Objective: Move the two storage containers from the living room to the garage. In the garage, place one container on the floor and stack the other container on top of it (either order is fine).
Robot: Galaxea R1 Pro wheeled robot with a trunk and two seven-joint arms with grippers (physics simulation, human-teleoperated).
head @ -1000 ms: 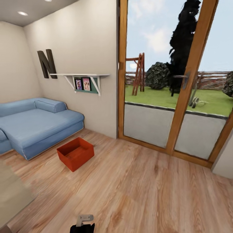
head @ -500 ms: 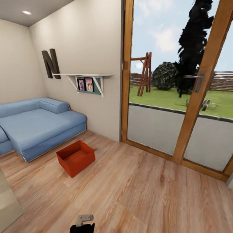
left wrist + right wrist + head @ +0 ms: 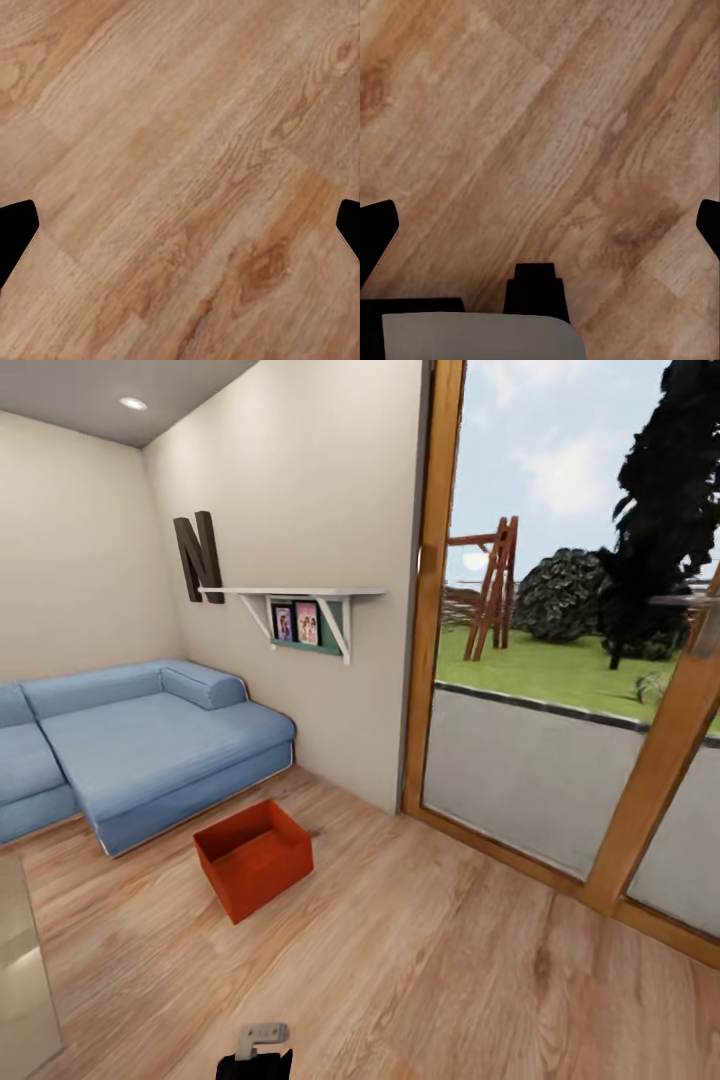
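One orange-red storage container [image 3: 253, 858] sits topless on the living room's wood-plank floor [image 3: 420, 970], just in front of the blue sofa [image 3: 140, 750] and ahead of me, slightly left. It looks empty. In the left wrist view my left gripper [image 3: 180, 229] is open, its black fingertips [image 3: 15, 232] far apart over bare planks. My right gripper [image 3: 540, 229] is open too, above the same kind of flooring. Neither gripper is near the container. The garage is out of view.
A tall wood-framed glass door [image 3: 600, 760] spans the right side, with a garden behind it. A white wall shelf [image 3: 300, 600] and a letter N [image 3: 198, 555] hang on the wall. A grey low table edge [image 3: 20, 970] is at lower left.
The head camera has turned left and come a little closer, so the container, sofa and door frame have all slid right in the picture. The container itself has not moved.
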